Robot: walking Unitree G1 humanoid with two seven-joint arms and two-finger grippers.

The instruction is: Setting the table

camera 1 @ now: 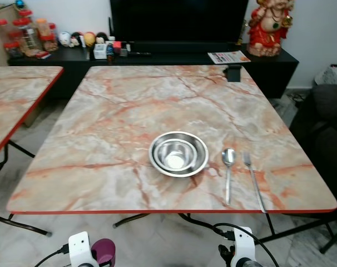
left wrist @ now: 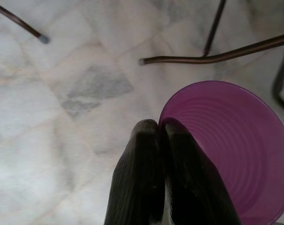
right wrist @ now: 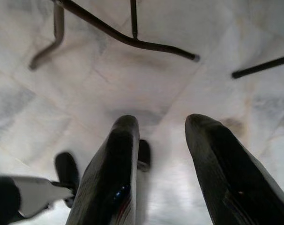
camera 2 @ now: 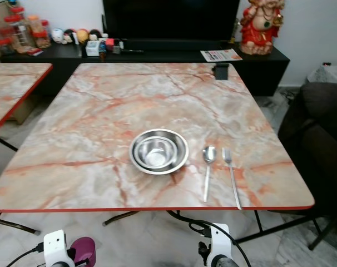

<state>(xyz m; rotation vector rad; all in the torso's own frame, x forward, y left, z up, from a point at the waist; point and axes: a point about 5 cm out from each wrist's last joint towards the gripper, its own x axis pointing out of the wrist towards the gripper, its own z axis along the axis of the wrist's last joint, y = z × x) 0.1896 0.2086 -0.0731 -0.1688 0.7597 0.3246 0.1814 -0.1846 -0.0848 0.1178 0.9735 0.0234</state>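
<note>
**Cup in hand, table ahead: the place setting waits for its last piece**

From the left eye view, the marble-topped table (camera 1: 102, 111) stretches out in front of the robot, and the setting is nearly there: a steel bowl (camera 1: 178, 154) sits near the front edge, with a spoon (camera 1: 228, 172) just to its right and a fork (camera 1: 253, 179) just beside the spoon, both with their long axes running away from the robot, handles toward the near edge. Down at the bottom, below the table edge, a purple cup (camera 1: 103, 251) peeks out at the left wrist.

The right eye view tells the same story from a slight shift, and here the cup (camera 2: 83, 250) sits low and left of the bowl (camera 2: 158, 151). That is the relation the next move turns on, by all appearances: the cup must go up and forward onto the tabletop, and the left arm is the one carrying it.

The left wrist view adds the grip itself: the left gripper (left wrist: 163, 136) is pinched on the cup's rim, one finger inside, one outside, over the tiled floor (left wrist: 62, 93).

The right wrist view shows the right gripper (right wrist: 163, 126) spread apart and carrying nothing, above floor and table legs (right wrist: 128, 40).
</note>
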